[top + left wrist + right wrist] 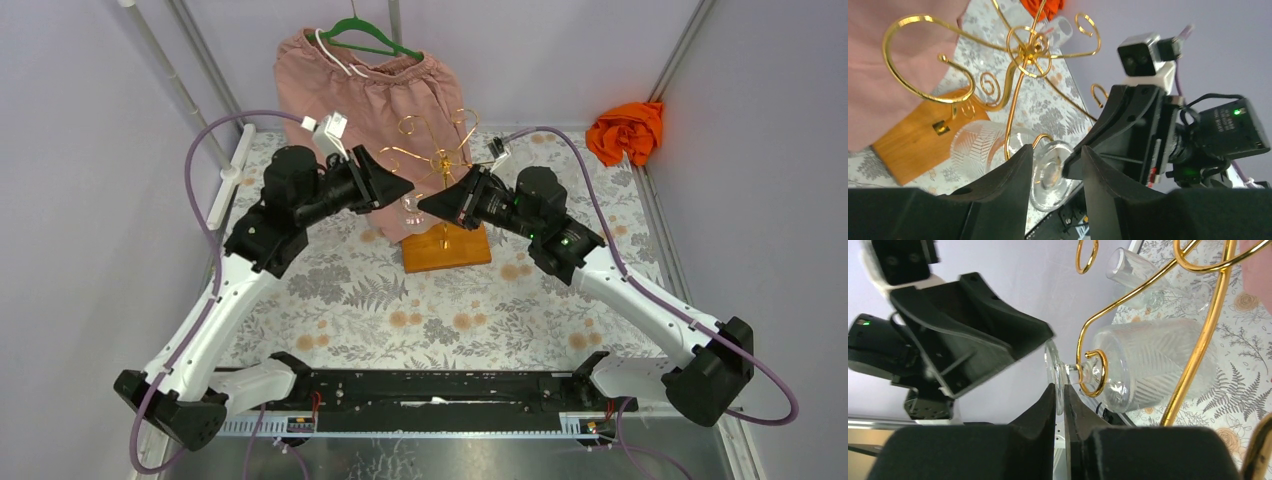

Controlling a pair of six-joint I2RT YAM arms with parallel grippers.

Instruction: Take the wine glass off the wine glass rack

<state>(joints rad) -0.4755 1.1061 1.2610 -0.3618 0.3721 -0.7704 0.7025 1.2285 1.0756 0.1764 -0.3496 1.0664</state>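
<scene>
The wine glass rack (440, 155) is a gold wire stand on an orange-brown wooden base (447, 248) at the table's middle back. A clear ribbed wine glass (1153, 365) hangs upside down, its stem inside a gold hook (1095, 372). My right gripper (1059, 387) is shut on the rim of the glass's round foot (1053, 365); it also shows in the top view (425, 203). My left gripper (1057, 150) is open, its fingers either side of the foot (1050, 175) without touching it, and it faces the right gripper in the top view (405, 187).
A pink garment (365, 95) on a green hanger hangs right behind the rack. An orange cloth (625, 130) lies at the back right. Another clear glass (1130, 270) lies on the floral tablecloth beyond the rack. Metal frame poles stand at the back corners.
</scene>
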